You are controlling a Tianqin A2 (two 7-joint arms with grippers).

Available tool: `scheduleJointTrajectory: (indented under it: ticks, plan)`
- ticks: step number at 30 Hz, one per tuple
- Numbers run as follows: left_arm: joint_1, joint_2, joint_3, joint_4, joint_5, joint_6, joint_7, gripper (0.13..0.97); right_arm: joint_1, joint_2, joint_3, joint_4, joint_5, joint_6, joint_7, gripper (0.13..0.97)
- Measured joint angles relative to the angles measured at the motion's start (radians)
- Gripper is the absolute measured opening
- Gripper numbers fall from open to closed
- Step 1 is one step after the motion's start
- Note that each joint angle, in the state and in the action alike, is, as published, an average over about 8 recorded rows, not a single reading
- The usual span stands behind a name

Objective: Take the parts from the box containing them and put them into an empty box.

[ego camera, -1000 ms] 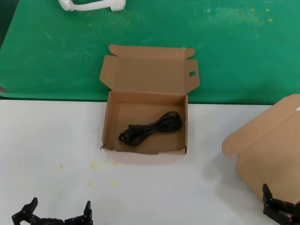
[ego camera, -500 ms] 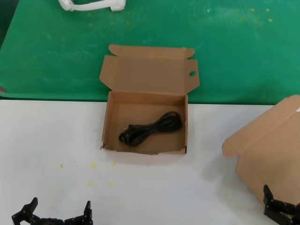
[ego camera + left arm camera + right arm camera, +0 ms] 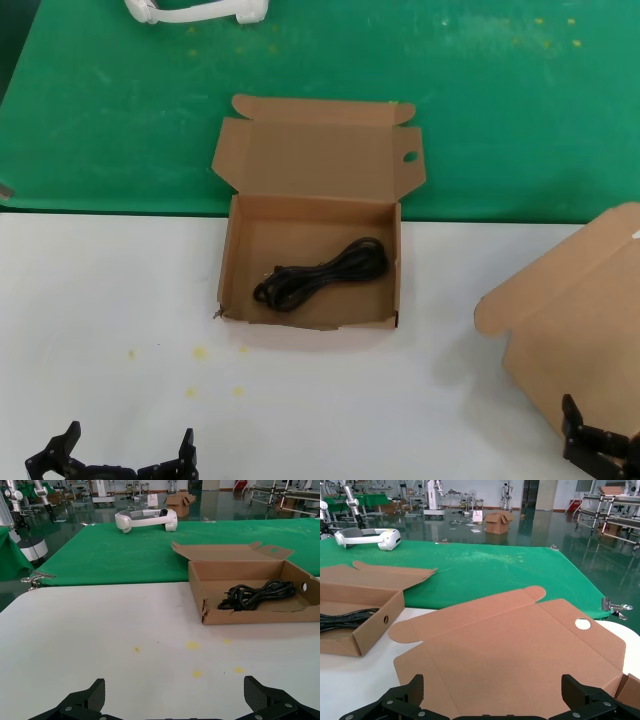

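Parts (image 3: 320, 274): one glossy black coiled cable bundle.

Left tool (image 3: 112, 462) and right tool (image 3: 597, 447) both hover above the table with fingers spread apart.

Both boxes are matt brown corrugated cardboard: the open box (image 3: 312, 255) at the table's centre has a ragged, torn front edge, and the open box (image 3: 575, 320) at 4 o'clock has a smooth lid. The cable bundle (image 3: 322, 273) looks like glossy black plastic-sheathed cord. The table (image 3: 120, 300) is smooth matt white; beyond it, at 12 o'clock, lies green felt-like cloth (image 3: 500, 100).
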Motion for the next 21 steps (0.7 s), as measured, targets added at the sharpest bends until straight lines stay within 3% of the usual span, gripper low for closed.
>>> scheduleJointTrajectory:
  ticks: [21]
  plan:
    - [0.000, 0.000, 0.000, 0.000, 0.000, 0.000, 0.000, 0.966, 0.000, 0.000, 0.000, 0.000, 0.000, 0.000, 0.000, 0.966]
